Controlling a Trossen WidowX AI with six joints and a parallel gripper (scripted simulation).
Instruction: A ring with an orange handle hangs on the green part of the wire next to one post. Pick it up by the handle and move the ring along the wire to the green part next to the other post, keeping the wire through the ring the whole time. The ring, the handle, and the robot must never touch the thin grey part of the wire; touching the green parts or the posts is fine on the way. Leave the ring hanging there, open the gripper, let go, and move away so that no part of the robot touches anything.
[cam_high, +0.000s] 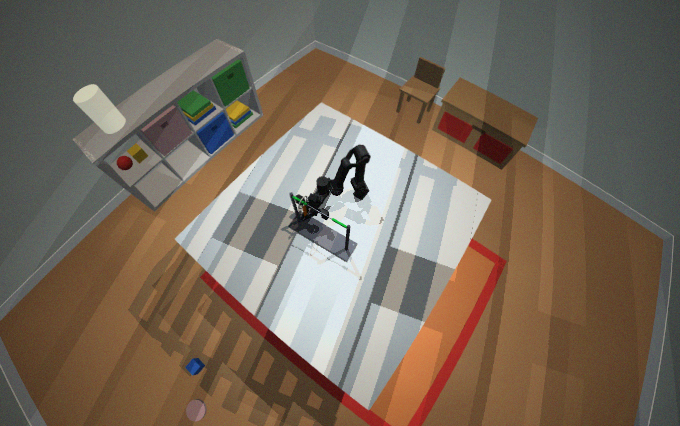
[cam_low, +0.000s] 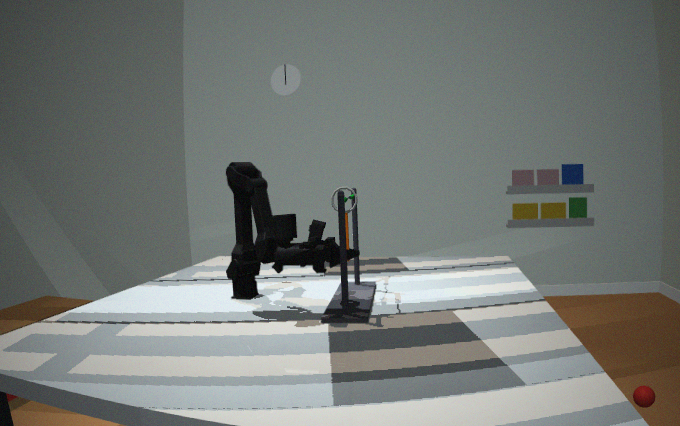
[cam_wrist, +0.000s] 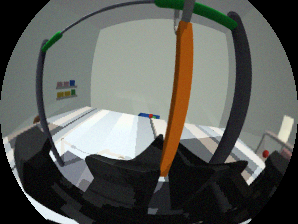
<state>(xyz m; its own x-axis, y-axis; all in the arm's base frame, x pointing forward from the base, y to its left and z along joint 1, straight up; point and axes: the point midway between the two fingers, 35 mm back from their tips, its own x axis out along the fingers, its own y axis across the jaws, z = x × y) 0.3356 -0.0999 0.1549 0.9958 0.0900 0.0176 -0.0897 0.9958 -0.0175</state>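
Observation:
The ring (cam_low: 332, 199) is around the green part (cam_high: 297, 198) (cam_wrist: 212, 14) of the wire next to the left post (cam_high: 295, 206) of the top view; this post (cam_wrist: 243, 75) is on the right in the wrist view. Its orange handle (cam_high: 304, 209) (cam_low: 346, 230) (cam_wrist: 182, 75) points down. My gripper (cam_low: 351, 253) (cam_wrist: 164, 137) is shut on the handle's lower end, below the wire. The thin grey wire (cam_wrist: 105, 12) runs to the other green part (cam_high: 340, 222) (cam_wrist: 52, 41) at the other post (cam_high: 347, 238) (cam_wrist: 40, 90). Whether the ring touches the wire is too small to tell.
The posts stand on a dark base plate (cam_high: 344, 254) (cam_low: 363, 301) on the striped table (cam_high: 301, 311) (cam_low: 200, 396). The arm's base stands behind the wire in the top view. Shelves, a desk and a chair are away from the table.

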